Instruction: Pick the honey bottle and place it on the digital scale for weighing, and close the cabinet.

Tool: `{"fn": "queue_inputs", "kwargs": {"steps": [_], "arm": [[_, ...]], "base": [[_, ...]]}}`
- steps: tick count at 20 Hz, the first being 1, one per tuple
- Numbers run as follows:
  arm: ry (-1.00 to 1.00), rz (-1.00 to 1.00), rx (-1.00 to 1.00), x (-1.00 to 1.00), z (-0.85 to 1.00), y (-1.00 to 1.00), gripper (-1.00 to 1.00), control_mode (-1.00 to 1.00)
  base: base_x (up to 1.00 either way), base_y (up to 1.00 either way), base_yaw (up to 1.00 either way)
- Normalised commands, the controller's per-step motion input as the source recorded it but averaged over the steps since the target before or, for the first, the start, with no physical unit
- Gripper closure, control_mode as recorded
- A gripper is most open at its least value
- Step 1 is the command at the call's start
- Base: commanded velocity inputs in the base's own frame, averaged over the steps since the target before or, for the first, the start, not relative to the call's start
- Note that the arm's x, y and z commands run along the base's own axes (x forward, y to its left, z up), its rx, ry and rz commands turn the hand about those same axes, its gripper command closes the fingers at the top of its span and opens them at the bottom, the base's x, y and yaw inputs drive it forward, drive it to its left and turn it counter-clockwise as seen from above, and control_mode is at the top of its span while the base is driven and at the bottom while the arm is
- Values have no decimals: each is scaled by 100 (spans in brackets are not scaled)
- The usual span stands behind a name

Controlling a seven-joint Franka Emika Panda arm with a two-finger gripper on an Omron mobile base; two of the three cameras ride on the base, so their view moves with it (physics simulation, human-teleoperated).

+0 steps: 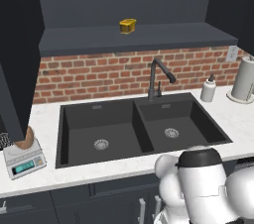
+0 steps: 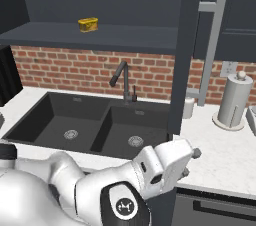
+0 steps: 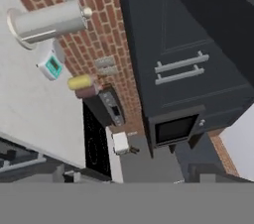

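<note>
The amber-brown honey bottle (image 1: 26, 140) sits on the light-grey digital scale (image 1: 24, 161) at the counter's left front, its top hidden behind an open dark cabinet door (image 1: 15, 54). In the right base view another cabinet door (image 2: 182, 55) stands swung out, edge-on toward me, with its long silver bar handle (image 2: 210, 45) on the right face. My gripper (image 2: 181, 162) is at that door's lower edge, its fingers on the right side. Its fingers are wide apart, so it is open.
A black double sink (image 1: 139, 129) with a faucet (image 1: 158, 77) fills the counter's middle. A soap dispenser (image 1: 208, 89) and a paper towel roll (image 1: 244, 79) stand to the right, and a small yellow container (image 1: 127, 26) sits on the shelf. The hand view holds a teal-display device (image 3: 51, 64), a stove (image 3: 96, 143) and a microwave (image 3: 173, 129).
</note>
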Motion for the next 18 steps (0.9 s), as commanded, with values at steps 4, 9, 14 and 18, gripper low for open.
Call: {"fn": "queue_inputs", "kwargs": {"steps": [4, 9, 14, 18], "arm": [[-2, 36, 24, -1, 23, -100, -100, -100], [-19, 40, 14, -39, 15, -99, -100, -100], [-44, 45, 34, -57, -1, -85, -100, -100], [-74, 32, 54, -11, -14, -47, -100, -100]], "base": [[0, 0, 0], [0, 0, 0], [0, 0, 0], [0, 0, 0]]}}
